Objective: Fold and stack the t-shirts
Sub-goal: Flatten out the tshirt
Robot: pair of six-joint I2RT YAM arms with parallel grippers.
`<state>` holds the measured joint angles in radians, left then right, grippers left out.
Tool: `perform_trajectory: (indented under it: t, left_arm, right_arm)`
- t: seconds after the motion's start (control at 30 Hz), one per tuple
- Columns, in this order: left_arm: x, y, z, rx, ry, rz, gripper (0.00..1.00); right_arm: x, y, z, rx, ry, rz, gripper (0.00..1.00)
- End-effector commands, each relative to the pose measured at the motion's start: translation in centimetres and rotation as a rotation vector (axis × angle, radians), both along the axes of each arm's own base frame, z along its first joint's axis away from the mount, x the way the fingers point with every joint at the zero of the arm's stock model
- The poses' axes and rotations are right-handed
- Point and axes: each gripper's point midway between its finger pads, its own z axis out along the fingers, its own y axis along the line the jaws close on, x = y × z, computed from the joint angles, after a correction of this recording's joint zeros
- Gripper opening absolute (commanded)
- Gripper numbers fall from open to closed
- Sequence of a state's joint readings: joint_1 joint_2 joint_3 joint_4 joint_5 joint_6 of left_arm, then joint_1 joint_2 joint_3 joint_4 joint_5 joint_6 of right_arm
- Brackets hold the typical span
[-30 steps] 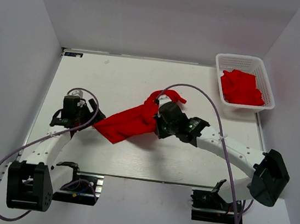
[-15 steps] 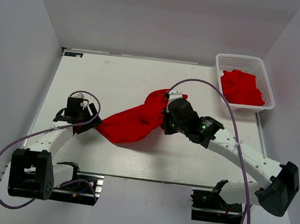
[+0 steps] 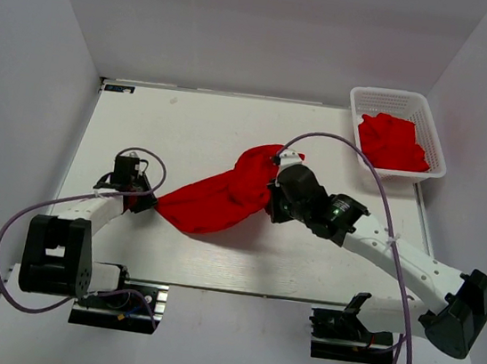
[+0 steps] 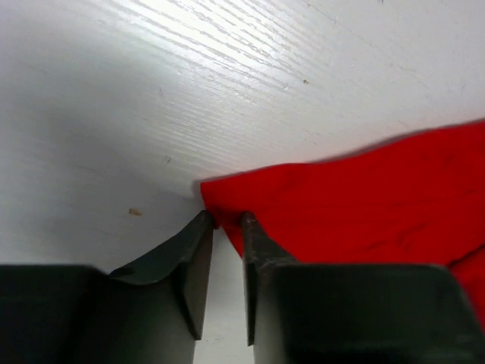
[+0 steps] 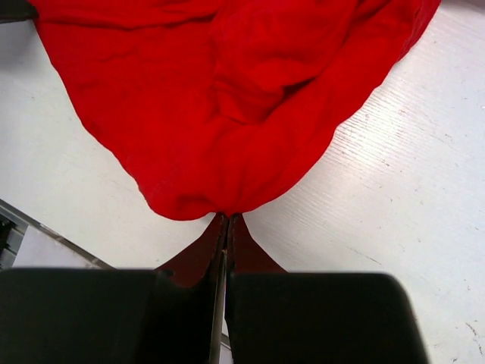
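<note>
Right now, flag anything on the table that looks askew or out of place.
The t-shirt is stretched in a bunched, twisted band between the left gripper, which pinches one corner, and the right gripper, clamped on a gathered fold. It is not spread flat. More red shirts lie crumpled in the white basket. Nothing looks spilled or damaged.

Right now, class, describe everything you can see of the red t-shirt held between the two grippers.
The red t-shirt is plain, soft, wrinkled cloth with no print, and it is not yet folded. It stretches as a long slanting band across the middle of the white table, and is bunched fuller at its far right end. The left gripper pinches its near-left corner. The right gripper is closed on a gathered fold at its right side. The shirt sits apart from the basket of other red cloth.
</note>
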<state>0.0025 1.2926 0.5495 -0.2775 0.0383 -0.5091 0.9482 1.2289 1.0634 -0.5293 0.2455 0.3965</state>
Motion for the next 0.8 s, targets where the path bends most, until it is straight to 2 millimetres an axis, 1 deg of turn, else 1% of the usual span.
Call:
perform_trajectory:
  t: [0.0, 0.03, 0.07, 0.1, 0.13, 0.17, 0.2, 0.23, 0.27, 0.3, 0.33, 0.37, 0.4, 0.43, 0.47, 0.5, 0.53, 0.57, 0.6, 0.63, 0.67, 0.7, 0.73, 0.77]
  left_arm:
    - [1.2, -0.1, 0.5, 0.006, -0.038, -0.011, 0.3]
    - [1.8, -0.1, 0.9, 0.006, -0.047, -0.011, 0.11]
    - [2.1, -0.1, 1.0, 0.006, -0.048, -0.011, 0.0]
    - [2.5, 0.3, 1.5, 0.001, -0.056, 0.01, 0.0]
    - [3.7, 0.5, 2.8, 0.011, -0.086, 0.018, 0.0]
    - [4.6, 0.7, 3.9, 0.02, -0.115, 0.025, 0.0]
    - [5.3, 1.0, 5.2, 0.044, -0.141, 0.015, 0.0]
    - [7.2, 1.4, 8.0, 0.046, -0.202, 0.027, 0.0]
    - [8.2, 1.7, 9.4, 0.064, -0.229, 0.021, 0.0]
    - [10.4, 2.1, 13.0, 0.079, -0.306, 0.019, 0.0]
    - [11.2, 2.6, 13.5, 0.086, -0.294, 0.021, 0.0]
    - [12.2, 2.6, 14.8, 0.093, -0.312, 0.015, 0.0]
    - [14.1, 3.3, 18.5, 0.105, -0.386, 0.025, 0.0]
    - [14.8, 4.1, 20.0, 0.122, -0.408, 0.028, 0.0]
    - [15.4, 4.2, 20.9, 0.13, -0.416, 0.021, 0.0]
    - [16.7, 5.0, 24.9, 0.147, -0.495, 0.033, 0.0]
    - [17.2, 5.5, 26.7, 0.169, -0.524, 0.028, 0.0]
    - [17.3, 6.3, 27.9, 0.182, -0.529, 0.036, 0.0]
    - [18.3, 6.4, 31.4, 0.201, -0.595, 0.031, 0.0]
    - [18.2, 7.2, 32.6, 0.222, -0.599, 0.031, 0.0]
    - [18.4, 7.9, 34.3, 0.238, -0.625, 0.041, 0.0]
    - [18.5, 8.1, 38.6, 0.266, -0.71, 0.046, 0.0]
    - [18.8, 8.7, 39.7, 0.283, -0.724, 0.051, 0.0]
    - [18.7, 9.1, 41.3, 0.316, -0.745, 0.051, 0.0]
  right_arm:
    - [0.4, -0.9, 0.6, 0.007, -0.023, -0.045, 0.0]
    - [0.6, -0.9, 0.8, 0.006, -0.03, -0.049, 0.0]
    - [0.7, -1.1, 0.9, -0.004, -0.034, -0.052, 0.0]
    - [1.0, -1.6, 1.0, -0.019, -0.041, -0.068, 0.0]
    - [1.5, -1.8, 1.9, -0.026, -0.073, -0.087, 0.0]
    - [2.4, -2.8, 2.8, -0.054, -0.102, -0.121, 0.0]
    - [3.1, -2.9, 4.7, -0.036, -0.142, -0.14, 0.0]
    - [3.8, -3.5, 5.9, -0.063, -0.194, -0.149, 0.0]
    - [5.3, -4.0, 9.8, -0.017, -0.269, -0.205, 0.0]
    - [5.9, -4.4, 11.7, 0.001, -0.313, -0.231, 0.0]
    - [6.5, -4.5, 13.3, -0.006, -0.362, -0.221, 0.0]
    - [6.9, -4.7, 14.8, 0.003, -0.397, -0.233, 0.0]
    - [7.5, -5.2, 19.2, 0.067, -0.468, -0.262, 0.0]
    - [8.3, -6.0, 20.8, 0.054, -0.524, -0.296, 0.0]
    - [8.6, -6.8, 23.3, 0.064, -0.578, -0.314, 0.0]
    - [8.7, -7.5, 25.4, 0.066, -0.625, -0.326, 0.0]
    - [9.1, -8.7, 27.8, 0.086, -0.683, -0.389, 0.0]
    - [9.2, -9.3, 28.7, 0.064, -0.718, -0.391, 0.0]
    - [9.3, -10.3, 30.8, 0.062, -0.782, -0.407, 0.0]
    - [9.2, -11.8, 33.1, 0.083, -0.836, -0.48, 0.0]
    - [9.1, -12.2, 34.6, 0.063, -0.886, -0.47, 0.0]
    - [9.0, -12.9, 35.9, 0.069, -0.918, -0.487, 0.0]
    - [8.4, -13.9, 38.3, 0.104, -0.963, -0.514, 0.0]
    - [8.7, -13.7, 39.3, 0.09, -0.997, -0.51, 0.0]
